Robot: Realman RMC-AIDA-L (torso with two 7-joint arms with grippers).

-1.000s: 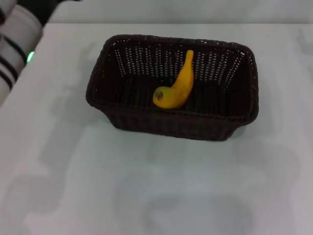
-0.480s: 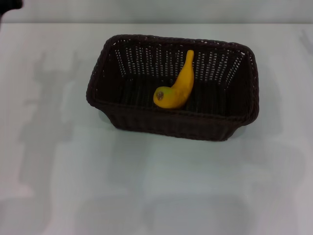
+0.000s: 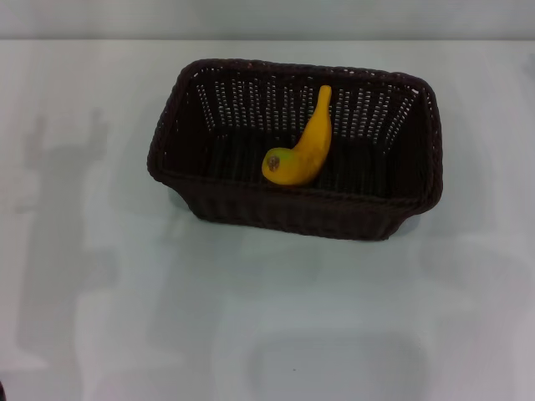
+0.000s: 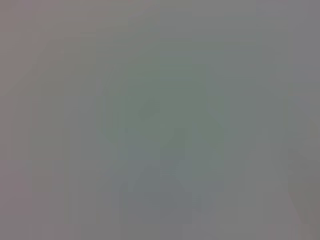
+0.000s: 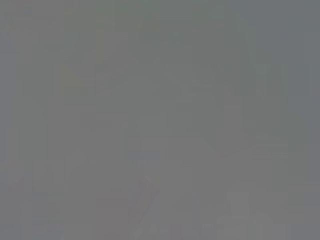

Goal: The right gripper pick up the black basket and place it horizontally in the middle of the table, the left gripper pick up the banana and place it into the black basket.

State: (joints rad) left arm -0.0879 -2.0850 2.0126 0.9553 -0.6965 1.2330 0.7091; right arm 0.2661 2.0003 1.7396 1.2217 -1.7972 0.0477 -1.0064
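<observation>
We see the black basket point(image 3: 292, 150) lying lengthwise at upper centre of the white table point(image 3: 267, 317), the banana point(image 3: 303, 146) inside, leaning on its far wall. Neither gripper is visible; jaws cannot be judged. Both placements look done.

My body hardly shows here. Both wrist views give me only flat, even grey, with no casing, cable or finger to make out. From my head, the one trace is a pale grey shadow point(image 3: 58, 251) along the left edge of the table point(image 3: 267, 317), blocky and stepped in outline. A dark speck point(image 3: 2, 391) at the near left corner is too small to tell.
</observation>
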